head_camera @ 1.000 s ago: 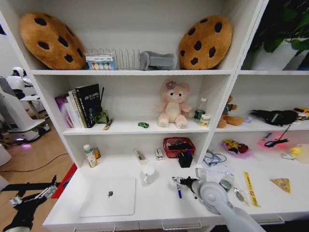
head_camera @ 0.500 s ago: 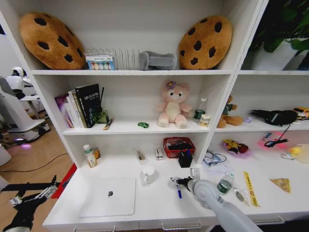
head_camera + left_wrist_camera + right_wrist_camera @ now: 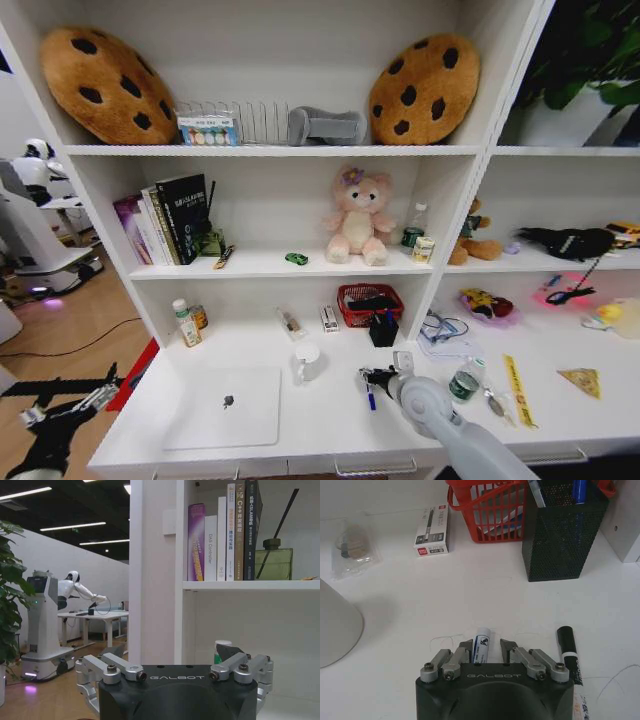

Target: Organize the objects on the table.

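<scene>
My right gripper [image 3: 370, 378] hovers low over the white table [image 3: 330, 425], in front of the black mesh pen holder [image 3: 560, 535]. Its fingers [image 3: 466, 650] stand open on either side of a blue pen [image 3: 481, 643] with a white label that lies flat on the table. A black pen [image 3: 567, 647] lies just beside it. The silver laptop [image 3: 225, 405] lies shut at the table's left. A green-labelled bottle [image 3: 465, 383] stands to the right of my arm. A tiny green toy car [image 3: 297, 258] sits on the shelf above. My left gripper [image 3: 85, 402] hangs open off the table's left end.
A white mug [image 3: 307, 360] stands left of the pen. A red basket [image 3: 485, 505] and a pen box [image 3: 432, 527] sit against the back wall, beside a plastic bag [image 3: 352, 547]. A white-capped bottle [image 3: 185, 322] stands back left. Books [image 3: 225, 535] fill the shelf above.
My right forearm has swung a little to the left, while the gripper stays over the blue pen. The left arm has not moved.
</scene>
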### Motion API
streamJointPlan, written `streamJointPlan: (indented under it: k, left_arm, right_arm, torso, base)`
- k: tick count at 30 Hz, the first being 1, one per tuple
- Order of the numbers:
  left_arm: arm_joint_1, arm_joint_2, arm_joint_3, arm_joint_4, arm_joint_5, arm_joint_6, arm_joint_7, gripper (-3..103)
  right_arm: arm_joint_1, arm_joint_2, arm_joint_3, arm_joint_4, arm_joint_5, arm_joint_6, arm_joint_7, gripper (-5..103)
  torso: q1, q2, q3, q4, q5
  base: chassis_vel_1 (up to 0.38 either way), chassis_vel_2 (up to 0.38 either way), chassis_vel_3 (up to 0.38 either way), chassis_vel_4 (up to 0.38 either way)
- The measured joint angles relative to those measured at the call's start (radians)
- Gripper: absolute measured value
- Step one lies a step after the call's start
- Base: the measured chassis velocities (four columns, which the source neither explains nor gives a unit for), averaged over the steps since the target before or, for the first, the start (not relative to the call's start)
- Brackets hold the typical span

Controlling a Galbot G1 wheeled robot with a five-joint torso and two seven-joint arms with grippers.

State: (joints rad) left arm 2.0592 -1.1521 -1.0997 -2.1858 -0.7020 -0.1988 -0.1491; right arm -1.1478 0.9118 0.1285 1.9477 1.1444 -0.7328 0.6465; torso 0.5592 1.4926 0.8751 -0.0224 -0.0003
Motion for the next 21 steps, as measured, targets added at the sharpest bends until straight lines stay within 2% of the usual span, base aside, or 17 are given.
streamJointPlan:
  k: [1,3,5,7,11,17,18,19,21]
  left_arm:
    - [0.0,0.0,0.0,0.0,0.0,0.0,0.0,100]
    - [0.0,0.0,0.0,0.0,0.0,0.0,0.0,100]
    - [0.0,0.0,0.0,0.0,0.0,0.0,0.0,100]
    - [0.0,0.0,0.0,0.0,0.0,0.0,0.0,100]
    - [0.0,0.0,0.0,0.0,0.0,0.0,0.0,100]
    - [0.0,0.0,0.0,0.0,0.0,0.0,0.0,100]
    - [0.0,0.0,0.0,0.0,0.0,0.0,0.0,100]
    - [0.0,0.0,0.0,0.0,0.0,0.0,0.0,100]
    - [0.0,0.0,0.0,0.0,0.0,0.0,0.0,100]
  right_arm:
    - [0.0,0.0,0.0,0.0,0.0,0.0,0.0,35]
    - [0.0,-0.001,0.0,-0.001,0.001,0.0,0.0,24]
    - [0.0,-0.002,0.0,0.0,0.002,-0.001,0.001,24]
    - [-0.004,-0.003,0.002,0.007,0.006,-0.001,0.001,12]
    - [-0.012,-0.006,0.013,0.027,0.009,-0.004,0.004,11]
    - [-0.039,-0.005,0.092,0.09,-0.144,0.0,-0.015,11]
    - [-0.039,-0.006,0.104,0.091,-0.205,0.034,-0.03,11]
    - [-0.039,-0.006,0.104,0.091,-0.205,0.034,-0.03,11]
    - [-0.033,-0.008,0.112,0.065,-0.353,0.131,-0.087,11]
  torso:
    - [0.0,0.0,0.0,0.0,0.0]
    - [0.0,0.0,0.0,0.0,0.0]
    - [0.0,0.0,0.0,0.0001,0.0001]
    - [0.0,0.0,0.0,0.0003,0.0002]
    - [0.0,0.0,0.0,0.0002,0.0005]
    - [0.0,0.0,0.0,0.0,0.0]
    - [0.0,0.0,0.0,0.0,0.0]
    - [0.0,0.0,0.0,0.0,0.0]
    - [0.0,0.0,0.0,-0.0001,-0.0001]
  base:
    - [0.0,0.0,0.0,0.0]
    - [0.0,0.0,0.0,0.0]
    - [0.0,0.0,0.0,0.0]
    - [0.0,0.0,0.0,0.0]
    - [0.0,0.0,0.0,0.0]
    - [0.0,0.0,0.0,0.0]
    - [0.0,0.0,0.0,0.0]
    - [0.0,0.0,0.0,0.0]
    - [0.0,0.0,0.0,0.0]
